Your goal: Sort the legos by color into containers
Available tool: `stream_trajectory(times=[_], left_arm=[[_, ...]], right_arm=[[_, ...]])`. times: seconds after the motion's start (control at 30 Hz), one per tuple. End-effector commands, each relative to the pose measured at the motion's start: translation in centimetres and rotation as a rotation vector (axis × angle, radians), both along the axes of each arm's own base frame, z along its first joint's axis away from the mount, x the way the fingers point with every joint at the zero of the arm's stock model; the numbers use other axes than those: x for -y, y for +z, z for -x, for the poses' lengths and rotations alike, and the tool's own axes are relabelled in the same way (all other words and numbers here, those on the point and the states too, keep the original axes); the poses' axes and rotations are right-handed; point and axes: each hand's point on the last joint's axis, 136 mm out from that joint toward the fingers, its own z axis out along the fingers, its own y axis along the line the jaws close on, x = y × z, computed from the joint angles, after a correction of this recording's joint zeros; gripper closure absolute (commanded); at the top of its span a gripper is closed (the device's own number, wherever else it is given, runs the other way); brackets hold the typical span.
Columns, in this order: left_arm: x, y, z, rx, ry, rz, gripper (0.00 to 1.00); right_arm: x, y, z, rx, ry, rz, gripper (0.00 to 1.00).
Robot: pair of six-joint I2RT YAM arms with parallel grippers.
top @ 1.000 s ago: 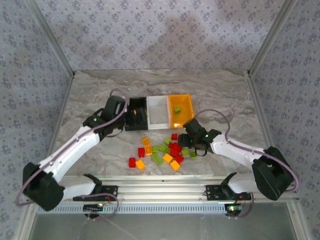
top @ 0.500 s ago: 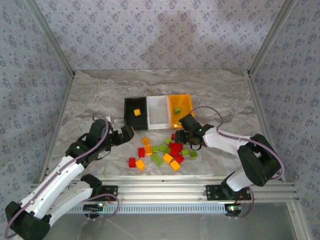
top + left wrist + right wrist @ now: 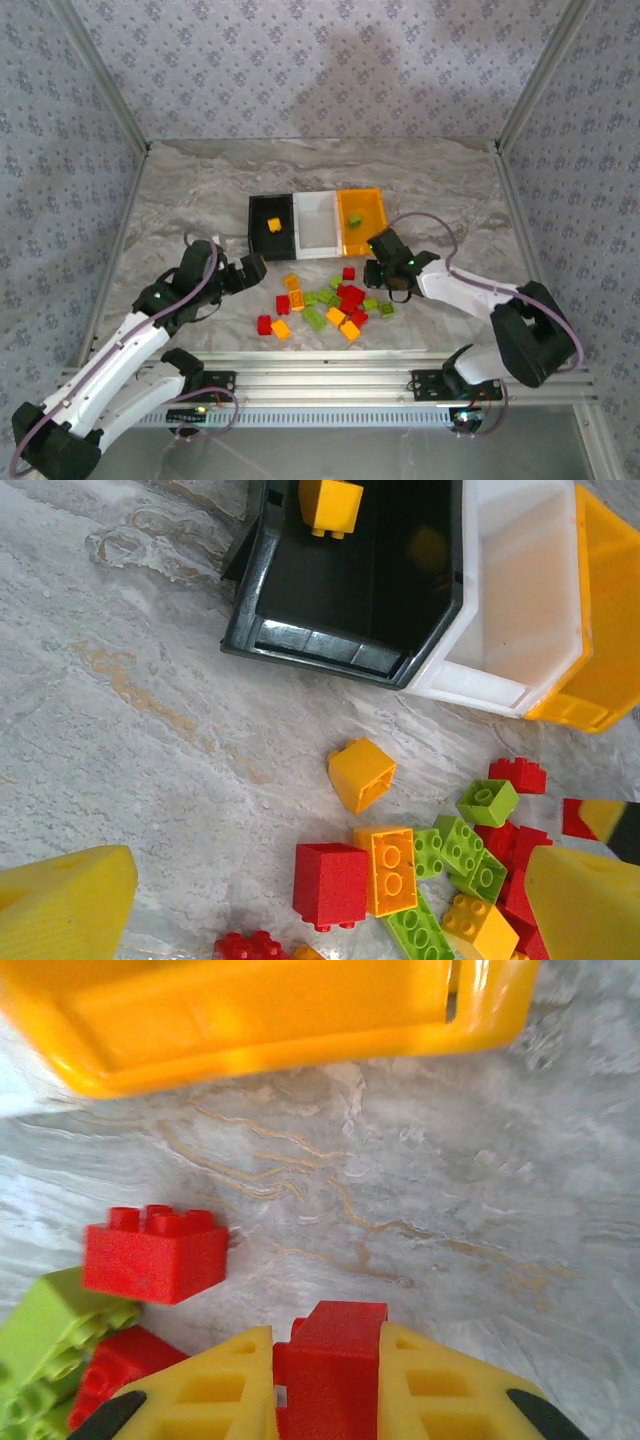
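Left of the pile [image 3: 325,305] my left gripper [image 3: 247,271] hangs spread wide, behind the pile stand three bins, black bin [image 3: 254,226] with one yellow brick [image 3: 274,225], white bin [image 3: 316,236] bare, orange bin [image 3: 378,214] with one green brick [image 3: 354,220], and at its right edge my right gripper [image 3: 325,1380] pinches one red brick [image 3: 336,1328], next to lift, I think, into white.

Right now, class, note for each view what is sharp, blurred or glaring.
Top external: even soft light, brick pile crisp. Left wrist: black bin's rim glints, brick pile sharp, jaws at the corners soft. Right wrist: orange bin blurred and glary, red brick between the jaws clear.
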Motion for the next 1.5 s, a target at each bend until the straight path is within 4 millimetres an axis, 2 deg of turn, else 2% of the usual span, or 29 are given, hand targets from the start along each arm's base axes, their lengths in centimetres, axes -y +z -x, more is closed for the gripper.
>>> stream_trajectory(times=[0.0, 0.13, 0.2, 0.37, 0.5, 0.63, 0.7, 0.77, 0.8, 0.9, 1.03, 1.17, 1.27, 1.47], left_arm=[[-0.7, -0.5, 0.3, -0.014, 0.016, -0.027, 0.00], [-0.8, -1.4, 0.6, -0.035, 0.014, -0.031, 0.00], [-0.6, -1.8, 0.9, -0.048, 0.002, -0.023, 0.00], [-0.2, -2.7, 1.7, -0.090, -0.038, -0.017, 0.01], [0.0, -3.6, 2.4, -0.126, -0.067, -0.023, 0.02], [0.7, -4.7, 3.3, -0.173, -0.116, -0.010, 0.08], [1.2, -5.3, 3.9, -0.203, -0.145, -0.007, 0.10], [1.5, -5.7, 4.3, -0.219, -0.166, -0.011, 0.11], [1.7, -5.8, 4.6, -0.228, -0.178, -0.013, 0.11], [2.3, -6.4, 5.7, -0.250, -0.213, -0.015, 0.13], [3.1, -7.7, 7.5, -0.293, -0.266, -0.018, 0.20], [3.8, -9.4, 9.1, -0.331, -0.303, -0.030, 0.22], [4.0, -10.4, 9.1, -0.342, -0.303, -0.039, 0.25], [3.7, -11.0, 7.7, -0.315, -0.265, -0.098, 0.35]], right_arm=[[-1.0, 4.0, -0.6, 0.075, 0.043, -0.011, 0.79], [-5.1, 6.9, -2.5, 0.125, 0.121, -0.034, 0.79], [-7.4, 7.5, -4.1, 0.140, 0.148, -0.043, 0.79], [-11.3, 8.2, -9.1, 0.175, 0.153, -0.026, 0.75], [-12.8, 6.4, -12.1, 0.147, 0.135, 0.003, 0.73], [-13.6, 5.3, -14.4, 0.136, 0.123, 0.028, 0.67], [-14.0, 5.3, -15.4, 0.137, 0.116, 0.025, 0.60], [-14.3, 5.7, -15.9, 0.144, 0.112, 0.011, 0.49], [-14.5, 6.1, -16.1, 0.153, 0.113, 0.000, 0.44], [-14.4, 7.4, -15.9, 0.180, 0.113, -0.020, 0.38], [-13.7, 7.7, -14.5, 0.182, 0.108, -0.045, 0.36], [-12.5, 7.3, -13.0, 0.176, 0.097, -0.047, 0.36], [-11.7, 7.2, -12.3, 0.175, 0.089, -0.055, 0.36], [-11.0, 7.7, -11.2, 0.181, 0.091, -0.061, 0.36]])
